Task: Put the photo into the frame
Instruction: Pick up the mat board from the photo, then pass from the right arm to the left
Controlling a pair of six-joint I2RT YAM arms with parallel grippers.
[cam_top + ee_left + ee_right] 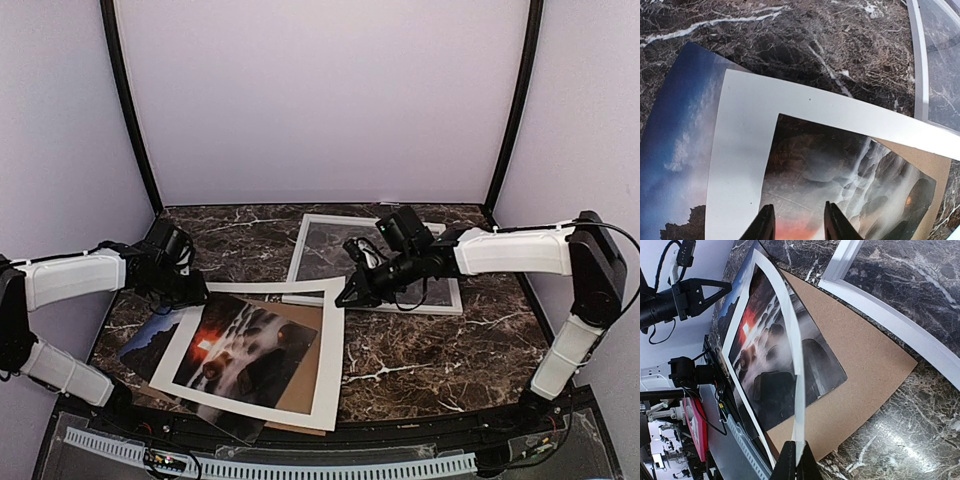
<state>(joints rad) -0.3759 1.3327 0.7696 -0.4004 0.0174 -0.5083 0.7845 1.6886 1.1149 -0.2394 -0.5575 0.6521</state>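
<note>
The photo point(245, 348) lies at the front left on a brown cardboard sheet point(300, 385), its blue sky corner point(150, 340) sticking out to the left. A white wide-bordered mat point(330, 360) lies over it. My right gripper point(345, 296) is shut on the mat's far right edge point(799, 405) and lifts that edge; the mat bows up. My left gripper point(195, 295) is open and empty, hovering over the photo point(840, 175) beside the mat's left border point(740, 130). The white frame point(310, 250) lies flat at the back centre, apart from the stack.
The cardboard point(860, 370) sticks out from under the photo point(770, 355) toward the frame's rail point(900, 325). The dark marble table point(430, 360) ends at a ribbed strip point(300, 468) at the near edge. Purple walls enclose the back and sides.
</note>
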